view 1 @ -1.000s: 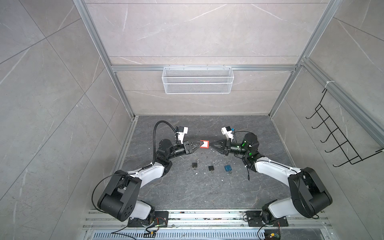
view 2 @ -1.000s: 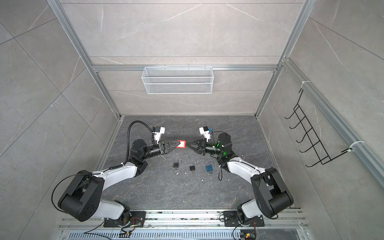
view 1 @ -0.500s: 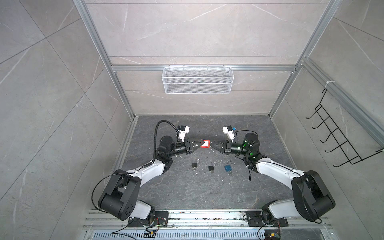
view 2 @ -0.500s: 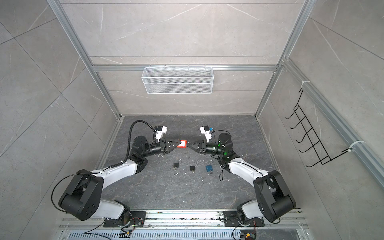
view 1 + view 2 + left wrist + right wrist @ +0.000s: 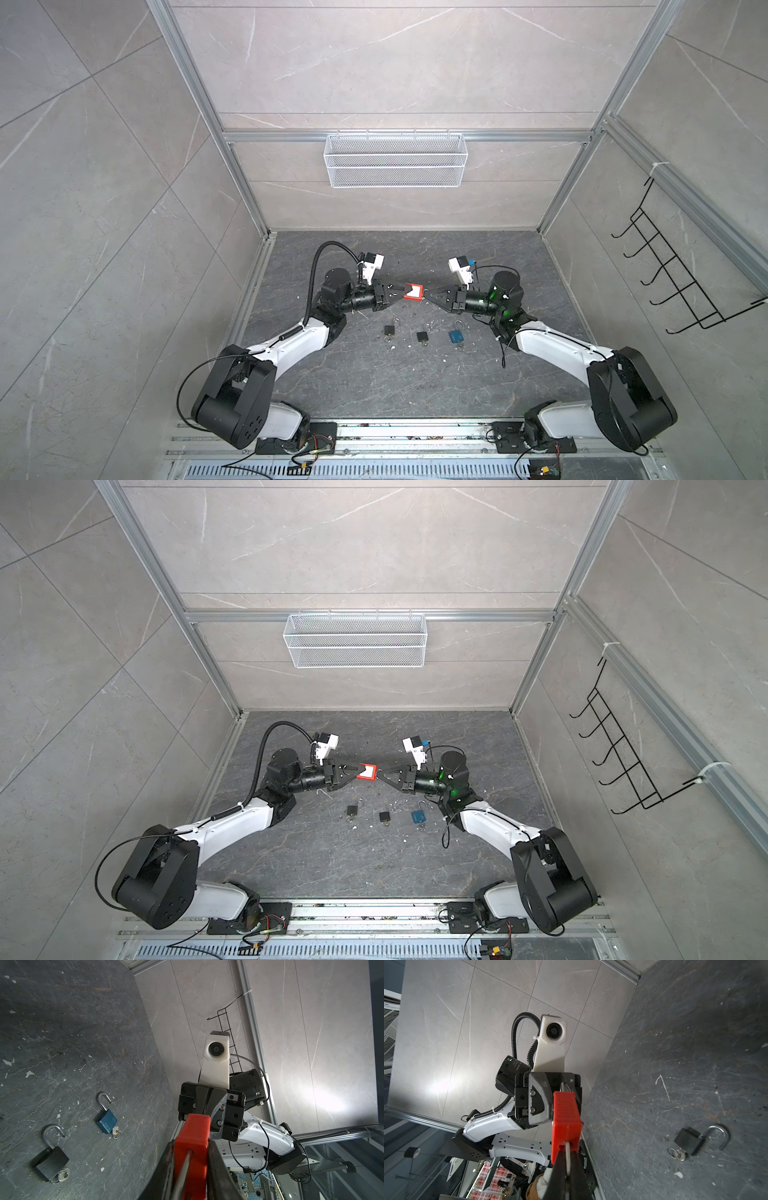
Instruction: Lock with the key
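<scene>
Lock (image 5: 414, 291), red, held mid-air above counter (image 5: 374, 374), long axis running tip to tip: left gripper (image 5: 402, 292) clamped narrow on one end, right gripper (image 5: 427, 295) pinched tight on key (image 5: 568, 1156) at the other, best placed to turn.

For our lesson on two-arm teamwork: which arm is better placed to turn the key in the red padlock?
Right. The right gripper is shut on the key in the red padlock; the left gripper clamps the lock's body, likely steadying it.
</scene>
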Motion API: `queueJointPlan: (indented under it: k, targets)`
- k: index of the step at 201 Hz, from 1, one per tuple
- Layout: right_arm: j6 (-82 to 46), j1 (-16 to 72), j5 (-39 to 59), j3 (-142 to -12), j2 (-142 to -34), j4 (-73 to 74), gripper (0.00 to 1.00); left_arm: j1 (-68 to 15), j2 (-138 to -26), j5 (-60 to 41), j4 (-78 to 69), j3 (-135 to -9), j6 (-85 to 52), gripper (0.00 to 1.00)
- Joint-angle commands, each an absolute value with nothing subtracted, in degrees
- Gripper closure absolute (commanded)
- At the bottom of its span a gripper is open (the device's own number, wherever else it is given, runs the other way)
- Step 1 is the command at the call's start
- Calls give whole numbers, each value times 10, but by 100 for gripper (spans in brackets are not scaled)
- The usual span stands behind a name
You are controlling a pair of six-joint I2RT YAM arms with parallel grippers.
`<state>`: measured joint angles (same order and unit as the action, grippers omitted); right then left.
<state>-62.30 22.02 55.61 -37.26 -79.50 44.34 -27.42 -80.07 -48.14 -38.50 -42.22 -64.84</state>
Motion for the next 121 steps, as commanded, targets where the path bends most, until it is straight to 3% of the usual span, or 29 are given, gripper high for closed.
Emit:
queueJointPlan:
  k: [1, 121]
  targets:
    - [-644, 196, 552, -351, -802, 515, 100, -258, -773, -457, -379, -436, -644, 100]
    - [-637, 148, 559, -317, -748, 468, 100, -239, -763, -455, -354, -437, -620, 100]
